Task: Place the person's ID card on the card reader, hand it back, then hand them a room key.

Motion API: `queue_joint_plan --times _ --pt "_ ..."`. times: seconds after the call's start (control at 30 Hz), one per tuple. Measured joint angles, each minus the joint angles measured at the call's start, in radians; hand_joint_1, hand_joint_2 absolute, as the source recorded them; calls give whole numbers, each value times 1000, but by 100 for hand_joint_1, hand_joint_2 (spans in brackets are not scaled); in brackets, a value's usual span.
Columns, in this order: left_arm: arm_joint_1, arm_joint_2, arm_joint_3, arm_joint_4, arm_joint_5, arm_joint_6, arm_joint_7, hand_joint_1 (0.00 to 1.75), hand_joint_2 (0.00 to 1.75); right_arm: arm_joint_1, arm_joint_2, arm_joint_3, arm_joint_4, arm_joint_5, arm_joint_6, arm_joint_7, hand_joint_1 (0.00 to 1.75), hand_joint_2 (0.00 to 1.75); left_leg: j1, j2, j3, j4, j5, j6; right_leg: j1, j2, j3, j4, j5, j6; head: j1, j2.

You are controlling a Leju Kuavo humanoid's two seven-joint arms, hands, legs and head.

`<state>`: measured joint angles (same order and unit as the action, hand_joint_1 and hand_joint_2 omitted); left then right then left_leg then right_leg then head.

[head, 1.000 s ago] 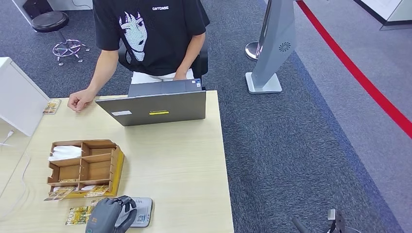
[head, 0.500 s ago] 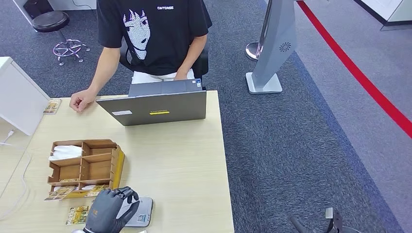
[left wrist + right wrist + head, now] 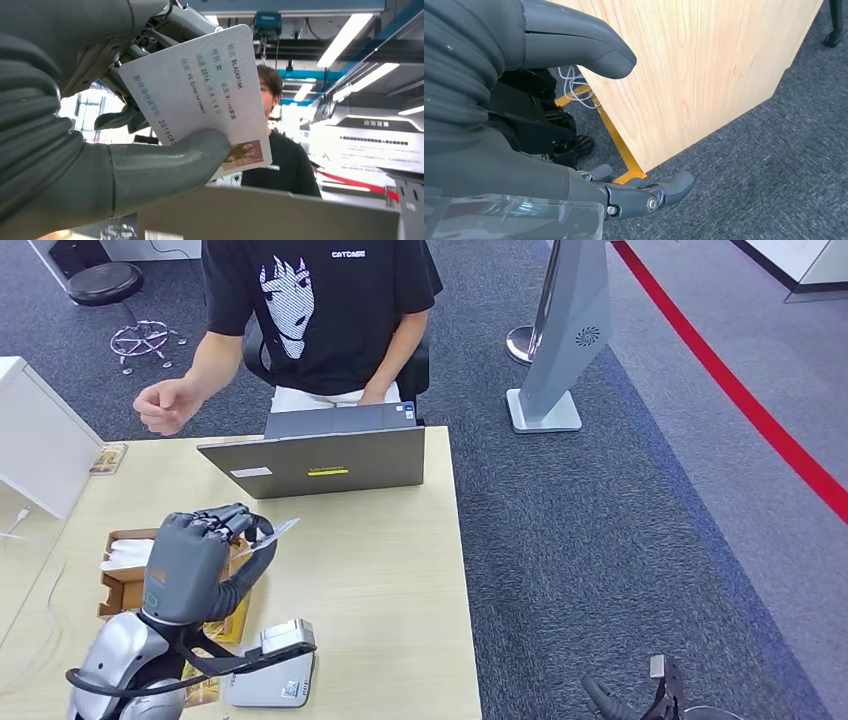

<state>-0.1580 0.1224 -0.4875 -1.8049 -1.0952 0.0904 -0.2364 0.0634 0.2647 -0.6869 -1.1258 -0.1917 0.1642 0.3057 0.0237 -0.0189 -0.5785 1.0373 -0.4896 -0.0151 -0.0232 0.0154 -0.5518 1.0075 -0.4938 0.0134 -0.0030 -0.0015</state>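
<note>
The left hand [image 3: 195, 565] is gripping the ID card [image 3: 276, 533] between thumb and fingers, holding it up at lower left of the head view above the wooden organizer [image 3: 125, 585]. The card reader [image 3: 275, 680] is sitting at the bottom edge. The right hand [image 3: 574, 125] is hanging empty, fingers apart, beside the desk's side panel [image 3: 704, 70]. The person's hand [image 3: 165, 405] is hovering at upper left

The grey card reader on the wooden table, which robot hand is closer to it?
Left. The left hand holds the white ID card raised above the table, just beyond the grey card reader. The right hand hangs beside the table's side, over the carpet.
</note>
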Motion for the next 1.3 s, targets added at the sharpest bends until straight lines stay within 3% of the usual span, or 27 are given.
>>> queue_joint_plan --times 0.23,0.57,1.3 --pt "-167 -14 10 44 -64 -70 121 175 175 -15 -12 53 45 -10 1 -13 0 175 0 0 0 0 1 -1 0 0 0 0 1 0 0 0" --pt "-285 -16 55 196 -122 -88 183 175 175 -31 -19 98 84 -24 -5 -18 0 175 0 1 0 0 1 -1 0 1 -1 0 1 0 0 0" --pt "-316 -15 110 284 -134 -87 193 175 175 -39 -23 118 108 -27 -6 -18 0 175 0 2 0 0 1 -1 0 3 -1 0 1 -1 0 0"
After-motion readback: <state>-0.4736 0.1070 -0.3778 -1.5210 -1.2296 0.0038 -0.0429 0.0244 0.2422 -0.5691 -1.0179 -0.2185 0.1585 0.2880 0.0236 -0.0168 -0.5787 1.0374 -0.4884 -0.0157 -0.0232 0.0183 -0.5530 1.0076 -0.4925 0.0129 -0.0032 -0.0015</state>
